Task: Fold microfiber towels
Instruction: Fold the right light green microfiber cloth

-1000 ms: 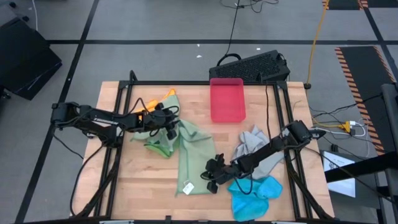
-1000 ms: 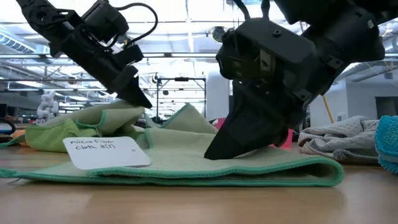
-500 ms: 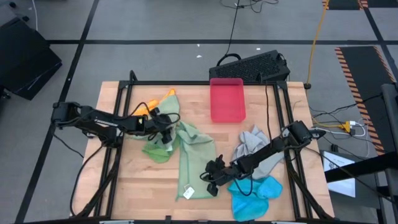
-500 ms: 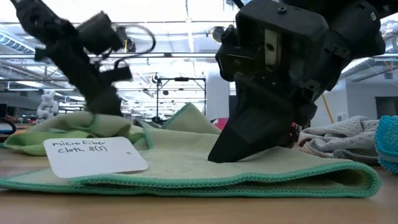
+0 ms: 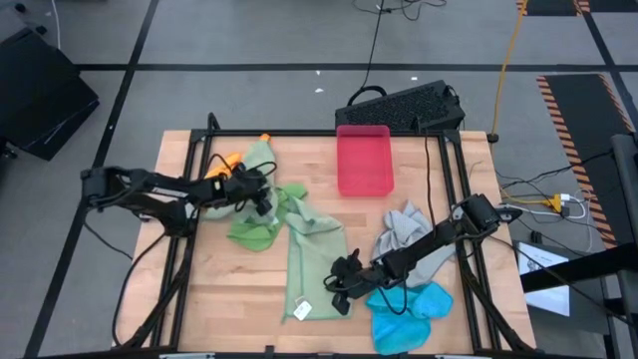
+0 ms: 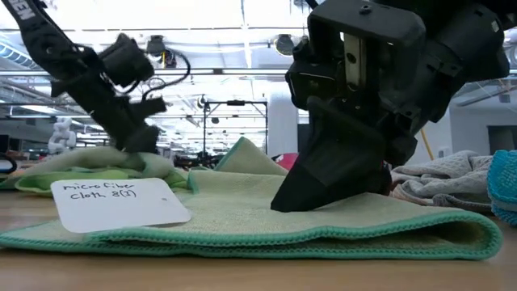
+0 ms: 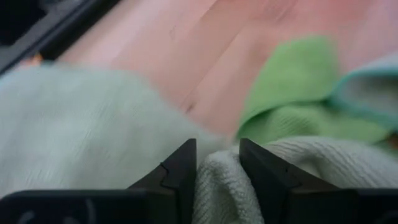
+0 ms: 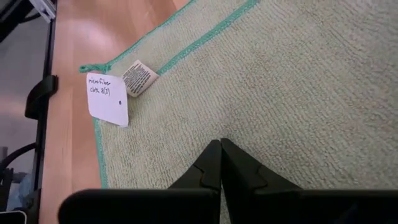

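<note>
A pale sage microfiber towel [image 5: 314,257] lies as a long strip on the table, a white tag [image 5: 302,308] at its near end. My left gripper [image 5: 261,196] is shut on another, bunched pale sage towel. Shut as well, my right gripper [image 5: 340,286] rests on the strip's near part. A bright green towel [image 5: 253,235] lies beside the left gripper. Only an edge of an orange towel [image 5: 225,163] shows under a pale sage flap [image 5: 258,156]. A grey towel [image 5: 403,225] and a blue towel [image 5: 409,309] lie heaped at the right. My left gripper pinches a bunched fold of the other sage towel [image 7: 217,177] between its two fingers, coming slanting down from the table's left side. The cloth around it lies slack on the table and on the bright green towel. My right gripper presses its shut fingertips [image 8: 214,158] down on the sage strip's upper layer [image 8: 219,132], slanting down from the table's right side. That part of the towel lies flat on the table, folded over at its edge [image 6: 477,234].
A pink-red tray [image 5: 364,160] stands at the far middle, with a black box-like case beyond the table. Black frame rails [image 5: 189,249] run along both sides. Bare wood shows at the near left [image 5: 234,299].
My left gripper has gone down and toward the table's left edge with a separate sage towel. That towel has been drawn left and now lies bunched, with a sage flap over much of the orange towel. The sage strip's near part stays pinned under my still right gripper.
</note>
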